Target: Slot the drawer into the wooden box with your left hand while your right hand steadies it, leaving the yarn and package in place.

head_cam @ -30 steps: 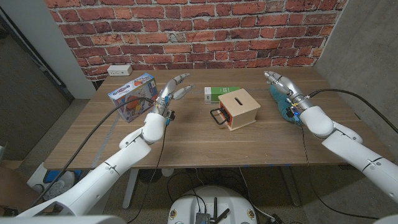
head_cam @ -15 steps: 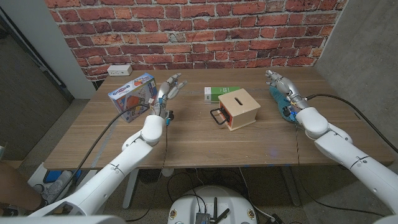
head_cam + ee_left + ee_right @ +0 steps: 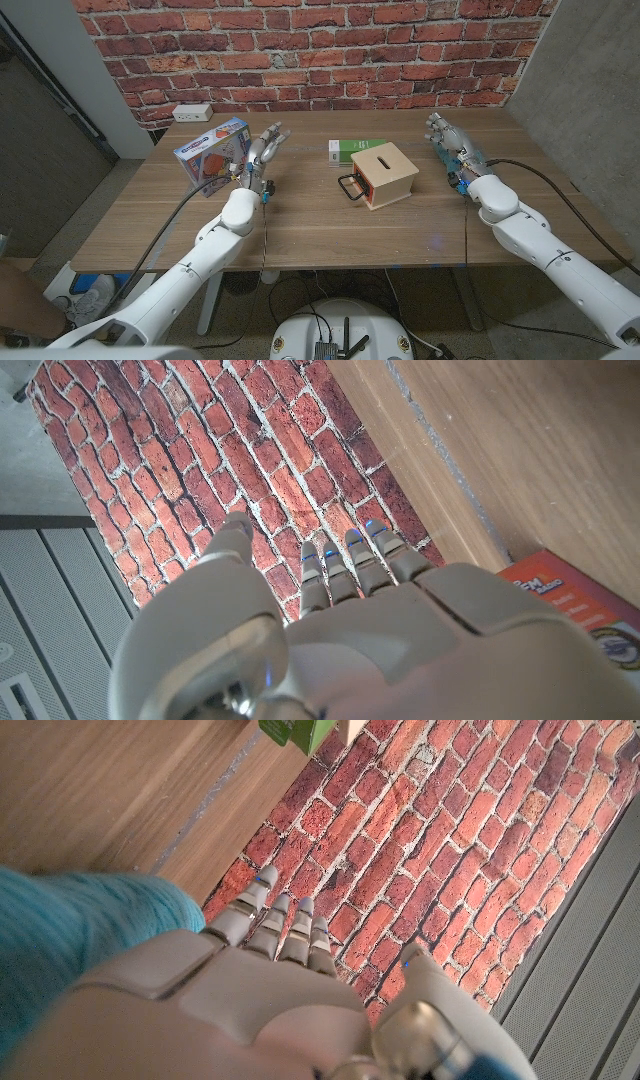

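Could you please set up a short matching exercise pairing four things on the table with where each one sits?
Things:
1. wooden box
2. colourful package
3. teal yarn
4. green carton

Places:
A. beside the left hand
B. under the right hand
C. middle of the table, drawer handle sticking out
D. just behind the box, toward the brick wall

Pairs: 1-C, 2-A, 3-B, 4-D

A lab-like test room: a wooden table (image 3: 300, 215) against a red brick wall (image 3: 320, 50), bare concrete wall (image 3: 590, 70) at 3 o'clock, a power strip (image 3: 191, 113) at 11 o'clock.
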{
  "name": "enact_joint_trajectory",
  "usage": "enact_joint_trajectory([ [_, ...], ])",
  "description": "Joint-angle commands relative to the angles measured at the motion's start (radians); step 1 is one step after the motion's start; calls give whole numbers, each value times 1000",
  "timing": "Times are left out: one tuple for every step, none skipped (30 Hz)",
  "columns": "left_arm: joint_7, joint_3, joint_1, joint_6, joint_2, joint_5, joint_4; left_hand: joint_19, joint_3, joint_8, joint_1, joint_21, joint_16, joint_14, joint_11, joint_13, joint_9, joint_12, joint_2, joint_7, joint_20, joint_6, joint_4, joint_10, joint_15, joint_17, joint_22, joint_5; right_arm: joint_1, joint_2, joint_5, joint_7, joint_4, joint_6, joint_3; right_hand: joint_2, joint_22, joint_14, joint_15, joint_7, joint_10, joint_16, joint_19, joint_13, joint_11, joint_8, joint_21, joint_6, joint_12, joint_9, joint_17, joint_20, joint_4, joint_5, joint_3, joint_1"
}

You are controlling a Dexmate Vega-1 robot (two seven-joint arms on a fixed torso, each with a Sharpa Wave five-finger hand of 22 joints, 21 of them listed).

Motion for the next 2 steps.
enact_joint_trajectory([
  [-26,-5,5,-77,-22,-77,75,-14,7,-3,-19,-2,2,-18,3,1,2,-1,0,6,-120,-40,1,-21,-21,1,1,-2,23,80,145,57,83,42,-3,34,4,-8,1,1,-8,-3,-11,0,1,-5,-2,-13,-1,3,0,-24,9,7,1,-12],
  [-21,-6,10,-80,-25,-81,76,-16,7,-2,-20,-3,2,-18,3,1,2,-1,0,7,-120,-40,1,-22,-21,1,1,-2,26,91,160,65,99,47,-4,34,4,-8,5,1,-9,-2,-12,0,2,-4,-1,-14,-1,3,0,-24,10,7,1,-13],
])
